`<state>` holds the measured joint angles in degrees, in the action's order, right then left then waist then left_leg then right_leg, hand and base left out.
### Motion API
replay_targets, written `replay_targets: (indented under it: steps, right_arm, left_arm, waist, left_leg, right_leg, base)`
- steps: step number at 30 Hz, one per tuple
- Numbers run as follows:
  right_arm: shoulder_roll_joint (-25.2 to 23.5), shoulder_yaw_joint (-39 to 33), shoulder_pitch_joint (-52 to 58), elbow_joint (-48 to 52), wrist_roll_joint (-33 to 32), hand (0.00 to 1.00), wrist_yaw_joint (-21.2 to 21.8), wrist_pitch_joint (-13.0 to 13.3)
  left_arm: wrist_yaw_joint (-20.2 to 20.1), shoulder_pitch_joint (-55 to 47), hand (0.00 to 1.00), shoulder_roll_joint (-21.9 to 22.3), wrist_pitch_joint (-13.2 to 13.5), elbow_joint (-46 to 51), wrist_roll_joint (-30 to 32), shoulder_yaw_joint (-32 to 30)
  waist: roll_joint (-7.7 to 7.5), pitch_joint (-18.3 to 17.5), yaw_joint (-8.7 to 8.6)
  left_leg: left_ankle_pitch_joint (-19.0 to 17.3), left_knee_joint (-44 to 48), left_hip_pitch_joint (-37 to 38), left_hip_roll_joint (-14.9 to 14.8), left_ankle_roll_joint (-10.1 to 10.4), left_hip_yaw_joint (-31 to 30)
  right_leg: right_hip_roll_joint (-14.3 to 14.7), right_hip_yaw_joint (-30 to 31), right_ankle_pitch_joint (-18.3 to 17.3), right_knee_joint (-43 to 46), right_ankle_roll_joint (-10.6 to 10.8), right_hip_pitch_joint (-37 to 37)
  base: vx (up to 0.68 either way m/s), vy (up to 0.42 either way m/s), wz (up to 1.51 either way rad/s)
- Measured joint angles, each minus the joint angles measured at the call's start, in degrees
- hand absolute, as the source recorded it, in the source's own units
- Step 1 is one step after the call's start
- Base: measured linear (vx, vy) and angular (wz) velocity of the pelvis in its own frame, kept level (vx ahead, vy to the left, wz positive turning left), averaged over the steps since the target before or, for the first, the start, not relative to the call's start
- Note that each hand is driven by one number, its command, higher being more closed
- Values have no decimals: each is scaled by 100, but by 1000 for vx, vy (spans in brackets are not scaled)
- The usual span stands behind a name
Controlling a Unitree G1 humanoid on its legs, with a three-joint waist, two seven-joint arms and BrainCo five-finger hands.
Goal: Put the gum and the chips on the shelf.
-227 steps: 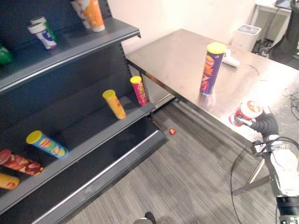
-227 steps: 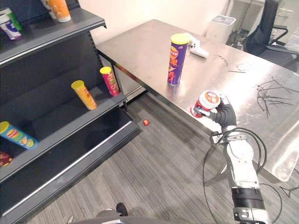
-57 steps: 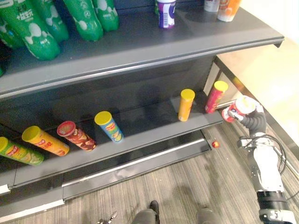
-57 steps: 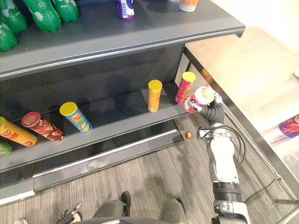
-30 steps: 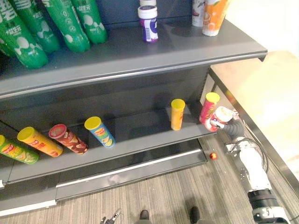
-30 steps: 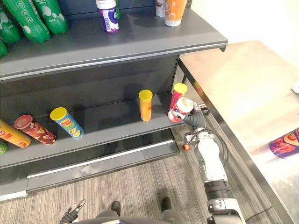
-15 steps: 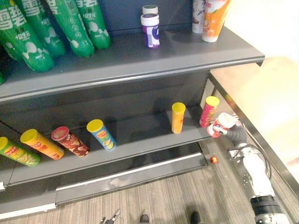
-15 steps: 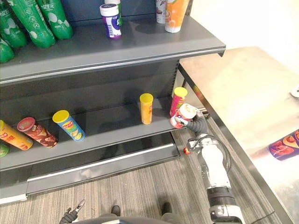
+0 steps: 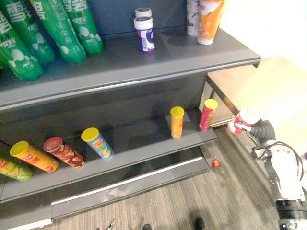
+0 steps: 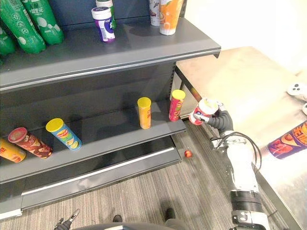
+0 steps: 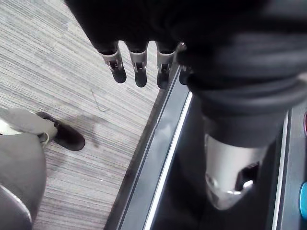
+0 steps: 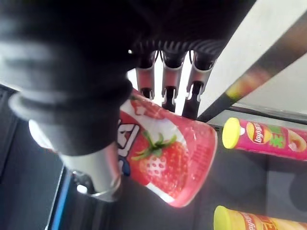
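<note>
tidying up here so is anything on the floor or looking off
A small red thing lies loose on the floor by the lower shelf's right end. On that shelf the left-hand chip cans and the two on the right all stand upright.

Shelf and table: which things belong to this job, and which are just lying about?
Job: strawberry gum tub in right robot hand; purple chips can on table; shelf.
Lying about or idle: green bottles; shelved chip cans; orange cup; red ball on floor; white controller; left robot hand.
</note>
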<state>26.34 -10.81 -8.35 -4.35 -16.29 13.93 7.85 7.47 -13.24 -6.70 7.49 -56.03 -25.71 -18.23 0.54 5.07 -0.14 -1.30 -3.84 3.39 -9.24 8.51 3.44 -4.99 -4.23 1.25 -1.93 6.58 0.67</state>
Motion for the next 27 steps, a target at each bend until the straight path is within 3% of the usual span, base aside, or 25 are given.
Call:
replay_targets:
  steps: [7,17,27]
  right_arm:
    - [511,79,-175,367,-69,100,418,-254]
    - [1522,596,-1416,203,-507,100,665,-468]
    - [1837,1132,-3105,-663,-908,100,655,-660]
  left_arm:
    - [-19,-10,0,-28,-17,-56,2,-11]
    - [-1,-62,0,-29,-48,-152,4,-5]
    - [14,-47,0,-35,-79,-332,190,-1]
  waist:
    - [-160,-215,-34]
    - [-157,-234,-19]
    - [-270,-335,71]
  left_leg:
    - [-1,2,5,4,0,72]
    - [6,-13,-8,11,-8,85]
    - [29,-19,-13,11,-17,-63]
  right_leg:
    - [-5,53,14,-1,14,19]
    - [-4,71,33,-25,6,22]
    - [3,-56,123,-199,-11,-110]
  base:
    - [-11,0,-3]
    - [-13,0,-1]
    - [5,-2,7]
